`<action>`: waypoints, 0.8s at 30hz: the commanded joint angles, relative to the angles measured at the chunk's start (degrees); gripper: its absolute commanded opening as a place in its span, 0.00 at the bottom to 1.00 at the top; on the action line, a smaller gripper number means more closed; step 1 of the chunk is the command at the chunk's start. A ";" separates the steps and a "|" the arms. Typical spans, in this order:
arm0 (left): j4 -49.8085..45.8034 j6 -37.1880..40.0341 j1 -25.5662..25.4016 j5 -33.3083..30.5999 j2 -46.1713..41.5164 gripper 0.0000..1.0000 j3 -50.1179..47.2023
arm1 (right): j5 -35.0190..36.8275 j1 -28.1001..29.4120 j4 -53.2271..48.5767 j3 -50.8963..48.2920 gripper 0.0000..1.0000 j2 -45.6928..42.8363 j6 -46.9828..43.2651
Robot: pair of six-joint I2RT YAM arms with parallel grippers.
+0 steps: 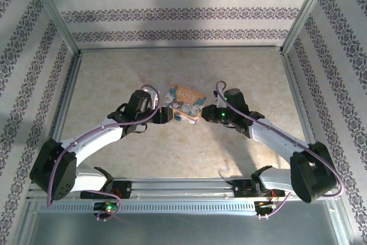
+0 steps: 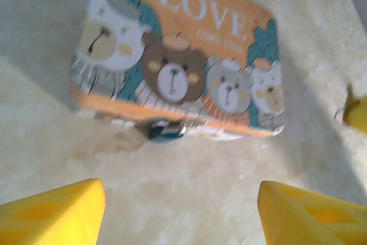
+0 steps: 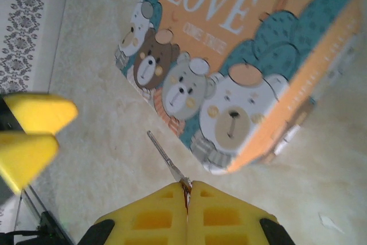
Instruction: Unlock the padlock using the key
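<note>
An orange tin box [image 1: 183, 104] with white "LOVE" lettering and cartoon bears lies flat in the middle of the table. On its front wall hangs the padlock [image 2: 166, 129], small, dark blue and silvery, blurred. My left gripper [image 2: 180, 210] is open just short of that wall, with bare table between its yellow fingers [image 2: 51, 210]. My right gripper [image 3: 187, 190] is shut on the key [image 3: 166, 156]. The thin silvery shaft sticks out towards the box's corner [image 3: 221, 167], apart from it, and the key's head is hidden between the pads. From above, the left gripper [image 1: 163, 113] and the right gripper [image 1: 205, 114] flank the box.
Metal frame rails [image 1: 178, 50] and patterned walls [image 1: 172, 10] enclose the beige table [image 1: 172, 73]. The left arm's yellow fingers [image 3: 34, 130] show at the left of the right wrist view. A yellow fingertip [image 2: 358, 113] of the right gripper shows in the left wrist view.
</note>
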 commanded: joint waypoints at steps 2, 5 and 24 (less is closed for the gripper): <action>5.27 -0.92 0.61 -0.45 -2.63 0.71 -4.80 | -2.00 0.90 6.12 4.24 0.00 5.84 0.82; 7.93 -1.84 0.60 0.34 -2.10 0.71 -7.24 | -2.42 1.11 8.42 6.06 0.00 10.31 1.34; 20.20 -2.22 -1.09 3.08 12.58 0.67 -5.75 | -1.82 1.82 12.66 4.95 0.00 19.13 3.02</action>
